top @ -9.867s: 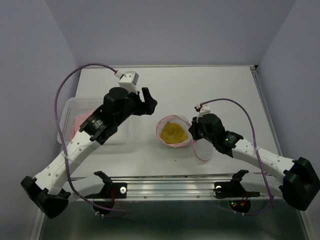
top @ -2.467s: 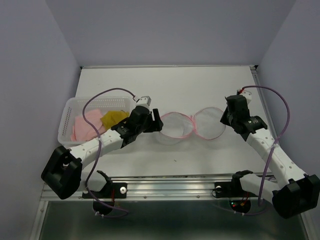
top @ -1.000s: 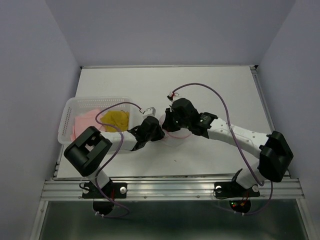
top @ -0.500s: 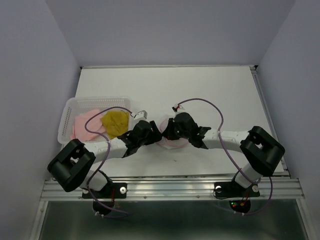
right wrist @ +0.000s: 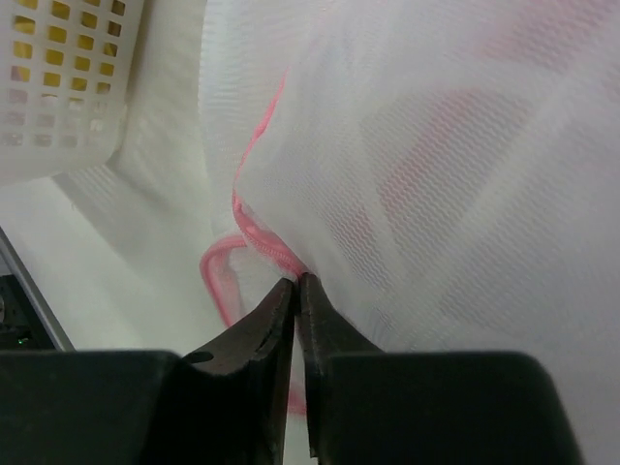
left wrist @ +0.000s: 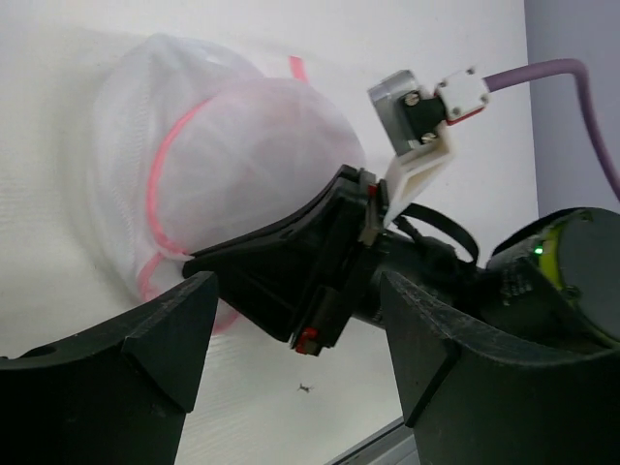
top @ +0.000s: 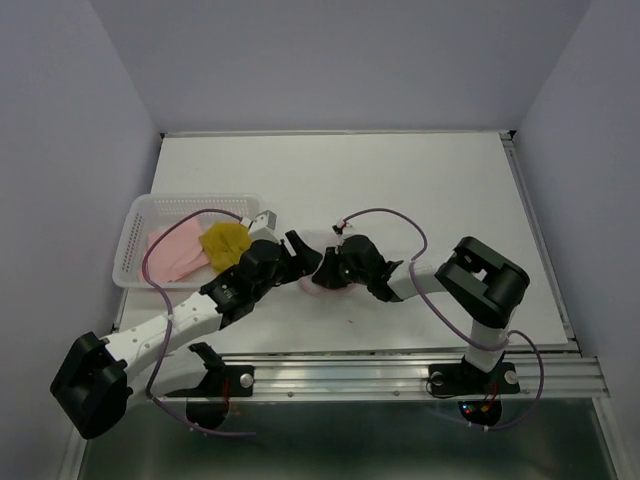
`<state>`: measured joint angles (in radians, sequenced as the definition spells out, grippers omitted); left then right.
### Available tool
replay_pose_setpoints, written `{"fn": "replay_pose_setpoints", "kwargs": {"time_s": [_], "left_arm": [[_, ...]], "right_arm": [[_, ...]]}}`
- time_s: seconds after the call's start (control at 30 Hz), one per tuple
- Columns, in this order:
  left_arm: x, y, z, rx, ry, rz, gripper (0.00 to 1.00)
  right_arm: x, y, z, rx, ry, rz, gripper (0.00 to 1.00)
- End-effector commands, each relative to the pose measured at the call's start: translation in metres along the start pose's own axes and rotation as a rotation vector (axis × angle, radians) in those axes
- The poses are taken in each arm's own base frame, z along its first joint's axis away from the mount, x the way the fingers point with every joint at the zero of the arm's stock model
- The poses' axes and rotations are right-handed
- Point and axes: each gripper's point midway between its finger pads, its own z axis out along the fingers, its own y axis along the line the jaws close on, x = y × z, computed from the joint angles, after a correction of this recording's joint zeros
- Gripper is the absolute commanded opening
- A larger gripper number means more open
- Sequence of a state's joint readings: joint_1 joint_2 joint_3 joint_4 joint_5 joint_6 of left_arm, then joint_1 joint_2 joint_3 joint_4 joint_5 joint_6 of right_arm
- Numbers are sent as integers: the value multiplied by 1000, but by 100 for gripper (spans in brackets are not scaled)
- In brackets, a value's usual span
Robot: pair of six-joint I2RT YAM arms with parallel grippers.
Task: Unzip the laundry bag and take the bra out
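The laundry bag (left wrist: 223, 165), a white mesh dome with pink zipper trim, lies on the table between my two grippers. From above only a small part of the bag (top: 314, 288) shows under them. My right gripper (right wrist: 295, 281) is shut on the pink trim at the bag's edge; it also shows in the top view (top: 324, 270). My left gripper (left wrist: 295, 300) is open and empty, just left of the bag, its fingers (left wrist: 165, 339) higher than the right gripper's tip. It also shows in the top view (top: 300, 252). The yellow bra (top: 225, 243) lies in the basket.
A white plastic basket (top: 190, 200) stands at the table's left edge, holding a pink garment (top: 172, 252) beside the bra. Its corner shows in the right wrist view (right wrist: 58, 77). The right arm's elbow (top: 480, 275) is folded over the table's near right part.
The bag, spread open flat earlier, is now folded into a dome. My right gripper crossed left to it and holds its trim. The left gripper came down and is open.
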<state>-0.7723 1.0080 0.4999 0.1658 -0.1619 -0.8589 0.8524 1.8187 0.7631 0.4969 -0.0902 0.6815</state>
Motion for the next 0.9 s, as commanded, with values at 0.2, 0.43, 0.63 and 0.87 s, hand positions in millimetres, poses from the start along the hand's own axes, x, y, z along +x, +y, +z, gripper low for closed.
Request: {"fn": "replay_pose_setpoints", "kwargs": {"time_s": [0.2,0.43,0.63,0.87], "left_arm": [[-69,-44,-36,29,-153,65,79],[-121,-61,-62,-8,-246,133,85],[-168,-66,-81,-20,-315,156,95],[-194,-50,-108,-115,-363,208,99]], "right_arm": [[-20,22,-11,-30,2,-135,43],[-76,54,-46,0,-68,-261,71],[-103,57,-70,98,-72,-313,86],[-157,25,-132,366,-295,-334,100]]}}
